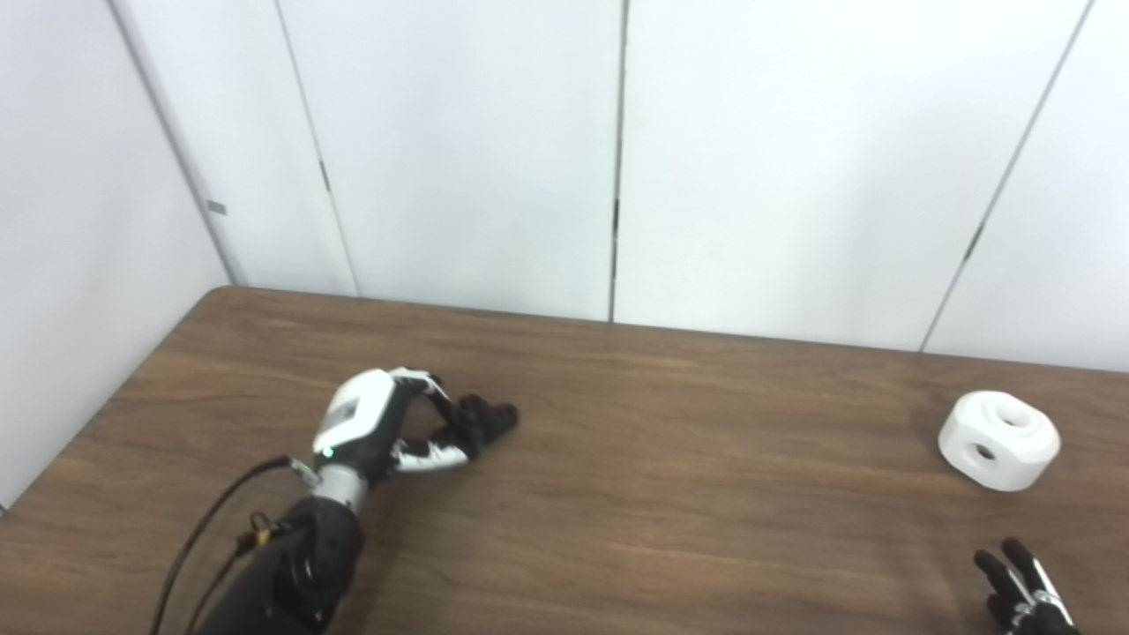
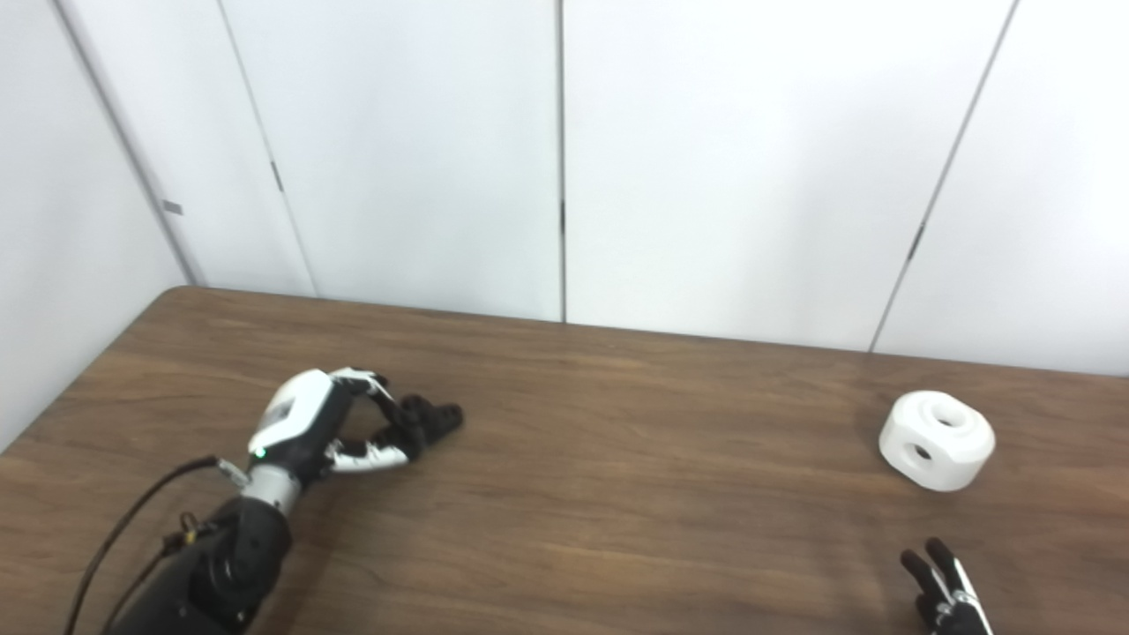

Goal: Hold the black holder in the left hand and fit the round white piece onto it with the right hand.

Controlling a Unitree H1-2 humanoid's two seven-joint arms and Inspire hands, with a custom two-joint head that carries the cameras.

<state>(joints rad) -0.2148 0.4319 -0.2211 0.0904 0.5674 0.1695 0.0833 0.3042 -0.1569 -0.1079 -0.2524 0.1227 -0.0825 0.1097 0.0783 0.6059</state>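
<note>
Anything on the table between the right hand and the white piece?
Nothing visible. Only bare wooden table lies between the right hand, low at the near right edge, and the round white piece beyond it. The left hand is far off to the left.

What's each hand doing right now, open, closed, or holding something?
Left hand: fingers closed around the black holder on the table.
Right hand: only its fingertips show at the bottom edge, apart from the round white piece; cannot tell.
</note>
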